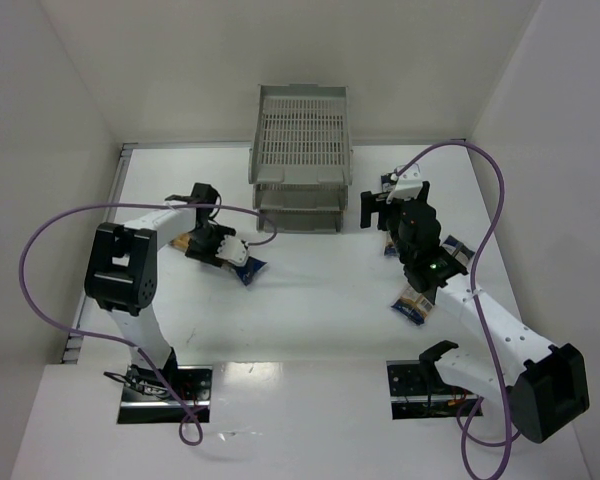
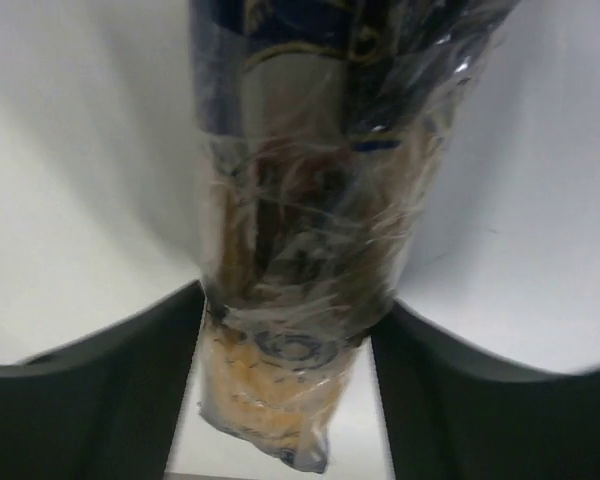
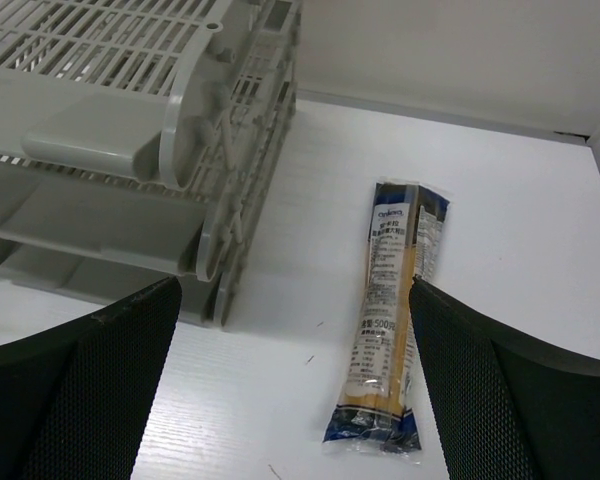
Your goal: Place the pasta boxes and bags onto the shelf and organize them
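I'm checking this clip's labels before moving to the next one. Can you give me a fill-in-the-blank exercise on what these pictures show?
1. The left gripper is ___ on a pasta packet.
2. The right gripper is ___ and holds nothing.
3. The shelf has ___ tiers.
4. A second packet lies flat on the table, to the ___ of the shelf.

Missing words: shut; open; three; right.

Overhead and right wrist, both facing shelf (image 1: pixel 300 140)
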You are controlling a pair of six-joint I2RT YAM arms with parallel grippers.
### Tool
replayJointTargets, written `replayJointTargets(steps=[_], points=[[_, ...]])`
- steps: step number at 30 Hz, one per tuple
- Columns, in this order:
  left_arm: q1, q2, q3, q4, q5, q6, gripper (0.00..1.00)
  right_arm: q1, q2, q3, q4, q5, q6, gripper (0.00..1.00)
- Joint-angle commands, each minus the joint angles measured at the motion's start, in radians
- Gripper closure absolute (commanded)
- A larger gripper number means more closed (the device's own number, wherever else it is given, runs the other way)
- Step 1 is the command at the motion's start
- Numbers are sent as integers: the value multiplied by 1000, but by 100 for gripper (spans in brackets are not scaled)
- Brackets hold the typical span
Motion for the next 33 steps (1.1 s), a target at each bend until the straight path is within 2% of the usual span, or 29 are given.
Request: replayJointTargets(steps=[1, 2, 3, 4, 5, 11, 20, 21, 28, 33], points=[[-8, 61, -61, -86, -17, 29, 36, -6, -7, 16, 35, 22, -27, 0], [-20, 70, -62, -97, -17, 29, 48, -6, -7, 16, 35, 22, -27, 0], [-29, 70, -80, -97, -17, 12, 78, -6, -7, 16, 46, 22, -27, 0], [-42, 70, -104, -97, -17, 3, 92, -6, 5, 25, 46, 22, -27, 0], [-42, 59, -115, -82, -5, -17, 100, -6, 5, 25, 46, 22, -37, 0], [-51, -6, -137, -50, 121, -168, 100, -6, 16, 44, 55, 11, -48, 0], [-51, -390, -273, 19, 334, -489, 100, -6, -35, 44, 42, 54, 21, 0], [-51, -448, -273, 42, 343, -517, 100, -6, -35, 44, 32, 84, 21, 0], [-74, -579, -275, 96, 389, -739, 100, -6, -111, 55, -66, 149, 62, 0], [-128, -730, -229, 159, 332, -1018, 100, -6, -170, 64, -100, 160, 85, 0]])
